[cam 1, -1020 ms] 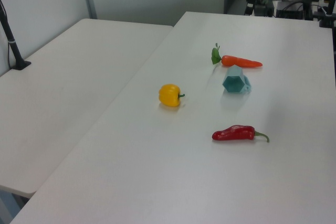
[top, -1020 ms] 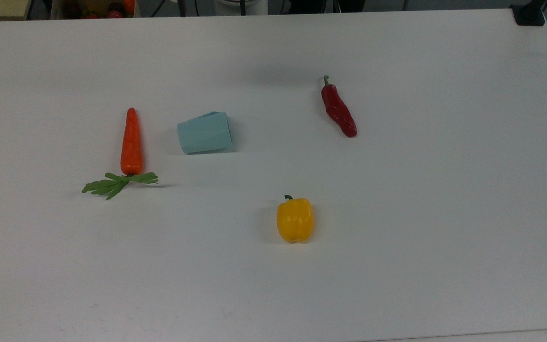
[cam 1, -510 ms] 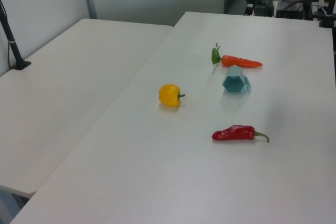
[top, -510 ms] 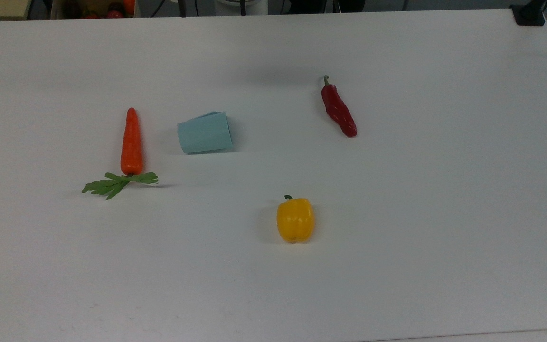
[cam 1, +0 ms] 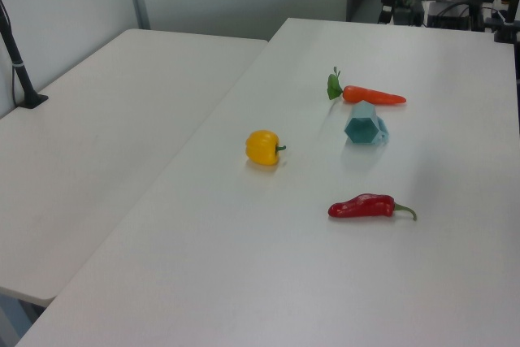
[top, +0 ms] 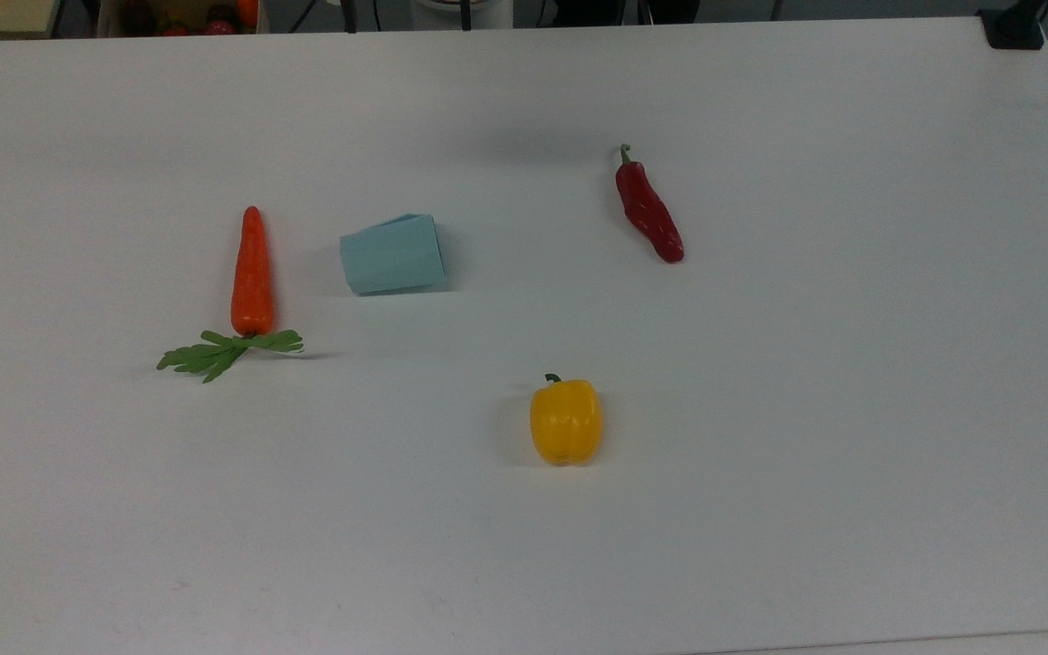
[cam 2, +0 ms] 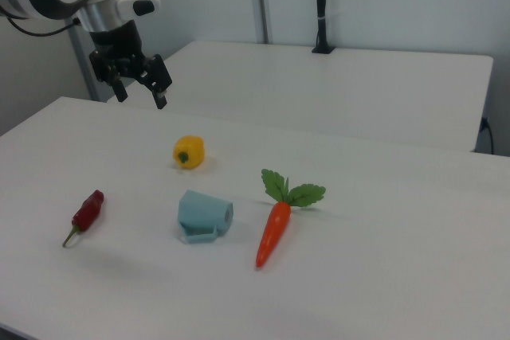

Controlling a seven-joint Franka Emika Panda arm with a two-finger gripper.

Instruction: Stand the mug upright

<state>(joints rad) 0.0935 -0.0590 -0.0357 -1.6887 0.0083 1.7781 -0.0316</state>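
Note:
The pale blue faceted mug [top: 393, 254] lies on its side on the white table, between the carrot and the red chili. Its six-sided end faces the camera in the left view, mug [cam 1: 366, 124]. In the right view the mug [cam 2: 204, 215] rests with its small handle nub against the table. My gripper [cam 2: 140, 92] hangs open high above the table at the right view's upper left, far from the mug and holding nothing.
An orange carrot [top: 251, 273] with green leaves lies beside the mug. A red chili [top: 649, 210] and a yellow bell pepper [top: 566, 422] also sit on the table [top: 851, 409]. A second white table [cam 1: 89, 152] adjoins it.

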